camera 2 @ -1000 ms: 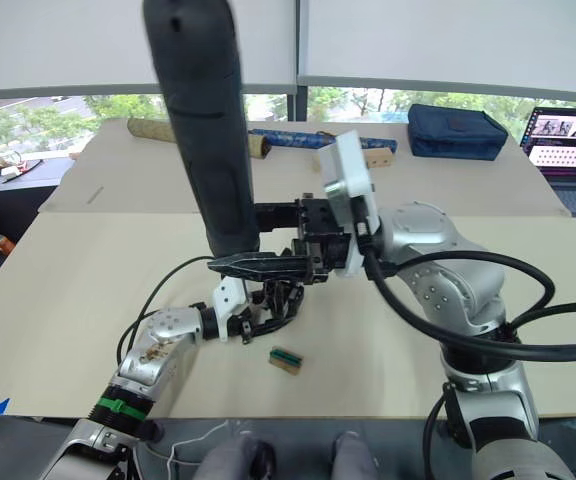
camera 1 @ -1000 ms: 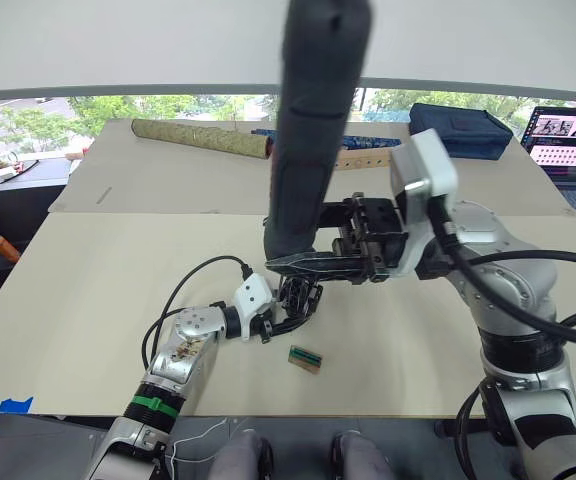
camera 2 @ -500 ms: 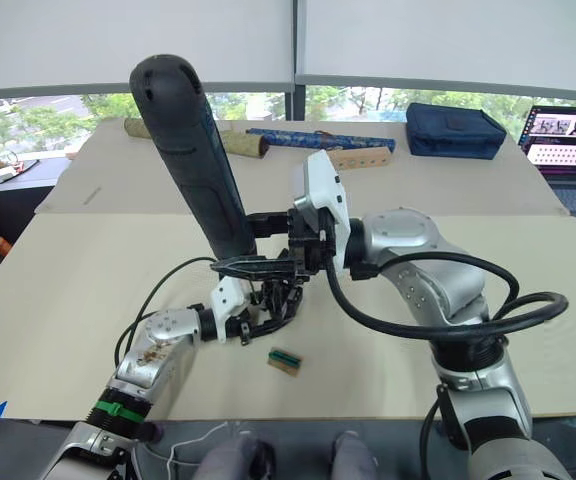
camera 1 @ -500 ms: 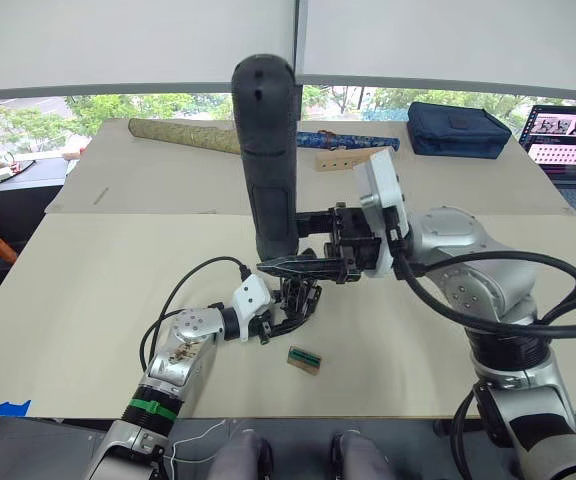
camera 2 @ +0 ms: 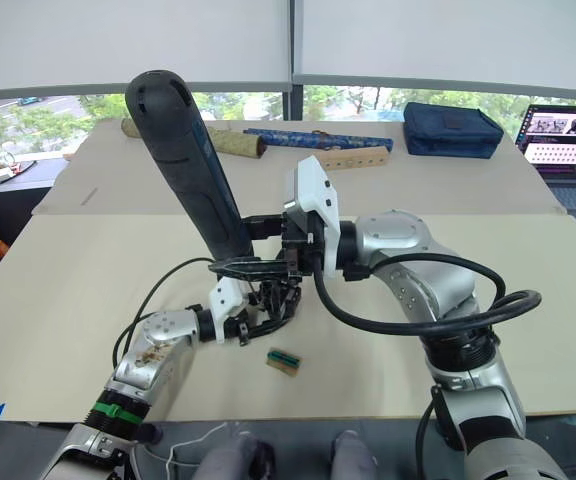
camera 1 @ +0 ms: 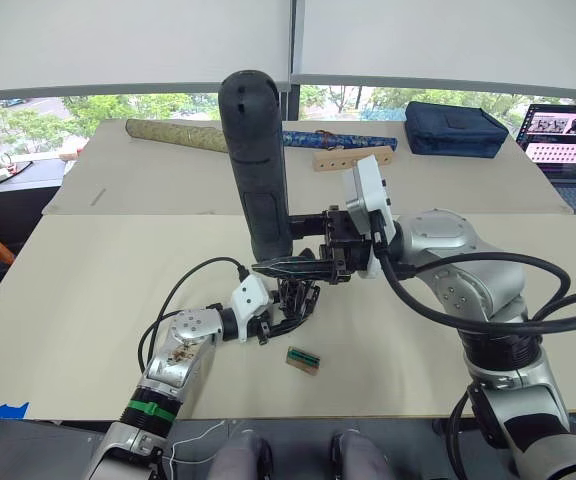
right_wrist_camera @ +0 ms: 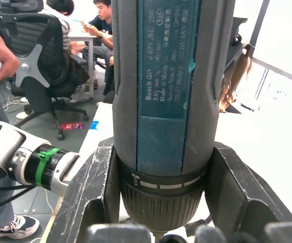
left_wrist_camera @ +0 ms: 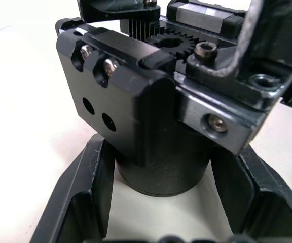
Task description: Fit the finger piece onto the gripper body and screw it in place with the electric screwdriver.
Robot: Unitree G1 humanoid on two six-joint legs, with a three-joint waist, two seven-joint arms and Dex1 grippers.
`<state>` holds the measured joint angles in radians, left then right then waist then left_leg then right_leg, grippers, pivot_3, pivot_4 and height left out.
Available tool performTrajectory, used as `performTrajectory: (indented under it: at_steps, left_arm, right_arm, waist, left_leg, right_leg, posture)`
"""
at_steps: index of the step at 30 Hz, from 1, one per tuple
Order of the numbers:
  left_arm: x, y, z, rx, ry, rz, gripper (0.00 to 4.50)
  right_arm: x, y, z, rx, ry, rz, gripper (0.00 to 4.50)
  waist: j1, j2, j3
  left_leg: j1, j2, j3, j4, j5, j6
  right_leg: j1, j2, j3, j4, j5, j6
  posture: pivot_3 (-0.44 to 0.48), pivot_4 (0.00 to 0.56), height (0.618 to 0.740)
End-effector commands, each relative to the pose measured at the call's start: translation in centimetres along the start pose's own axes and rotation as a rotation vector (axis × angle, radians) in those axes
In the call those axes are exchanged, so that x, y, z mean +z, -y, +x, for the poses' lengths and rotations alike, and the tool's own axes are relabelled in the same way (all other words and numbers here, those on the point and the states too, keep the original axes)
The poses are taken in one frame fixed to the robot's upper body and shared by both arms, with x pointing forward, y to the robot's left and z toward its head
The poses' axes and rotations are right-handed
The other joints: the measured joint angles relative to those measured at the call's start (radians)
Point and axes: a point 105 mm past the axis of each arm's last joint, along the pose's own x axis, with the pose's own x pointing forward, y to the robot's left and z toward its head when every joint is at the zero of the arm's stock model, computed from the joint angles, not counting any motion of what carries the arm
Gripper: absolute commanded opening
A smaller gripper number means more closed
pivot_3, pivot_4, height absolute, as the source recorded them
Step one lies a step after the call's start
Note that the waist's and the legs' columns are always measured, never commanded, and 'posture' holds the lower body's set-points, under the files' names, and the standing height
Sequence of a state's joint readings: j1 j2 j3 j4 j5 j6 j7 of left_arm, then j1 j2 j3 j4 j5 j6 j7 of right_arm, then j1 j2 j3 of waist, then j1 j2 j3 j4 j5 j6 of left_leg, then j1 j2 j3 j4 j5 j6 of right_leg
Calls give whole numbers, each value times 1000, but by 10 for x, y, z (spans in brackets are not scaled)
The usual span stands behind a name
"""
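We see the electric screwdriver [camera 1: 258, 165] as a thick dark cylinder with a rounded top, standing nearly upright over the middle of the table [camera 1: 78, 300], its upper end leaning slightly left. Our right gripper [camera 1: 298, 262] is clamped around its lower end. The right wrist view adds what the head views cannot: a blue printed label panel on the barrel and a ribbed collar [right_wrist_camera: 158, 195] seated between the two black fingers [right_wrist_camera: 93, 195].

Directly beneath it sits the gripper body [camera 1: 293, 298], held by our left gripper [camera 1: 286, 312] on the tabletop. The left wrist view shows its round base [left_wrist_camera: 161, 169] wedged between the fingers, a black block with two screws and two empty holes, and gear teeth behind.

A small green-topped block [camera 1: 303, 360] lies just near of them.
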<state>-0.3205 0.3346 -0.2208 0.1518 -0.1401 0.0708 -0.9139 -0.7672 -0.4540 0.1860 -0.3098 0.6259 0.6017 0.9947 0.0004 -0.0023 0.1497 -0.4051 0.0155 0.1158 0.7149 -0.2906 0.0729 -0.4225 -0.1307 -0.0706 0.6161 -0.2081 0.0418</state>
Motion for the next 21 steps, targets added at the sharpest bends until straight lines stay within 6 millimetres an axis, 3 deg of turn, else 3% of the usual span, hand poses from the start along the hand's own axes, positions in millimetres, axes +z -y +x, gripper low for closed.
performTrajectory:
  at_steps: [1,21]
  left_arm:
    - [-26,12,-2,-31,-91,-76,2260]
    - [-28,13,-3,-34,-94,-84,2260]
  right_arm:
    - [12,-1,1,7,28,-54,1895]
    - [2,-1,6,2,-4,-43,1895]
  waist:
    - [0,0,0]
    - [-3,0,0]
  left_leg:
    - [0,0,0,0,0,0]
    - [0,0,0,0,0,0]
  right_leg:
    - [0,0,0,0,0,0]
    - [0,0,0,-1,0,0]
  posture:
    - [0,150,734]
    - [0,150,734]
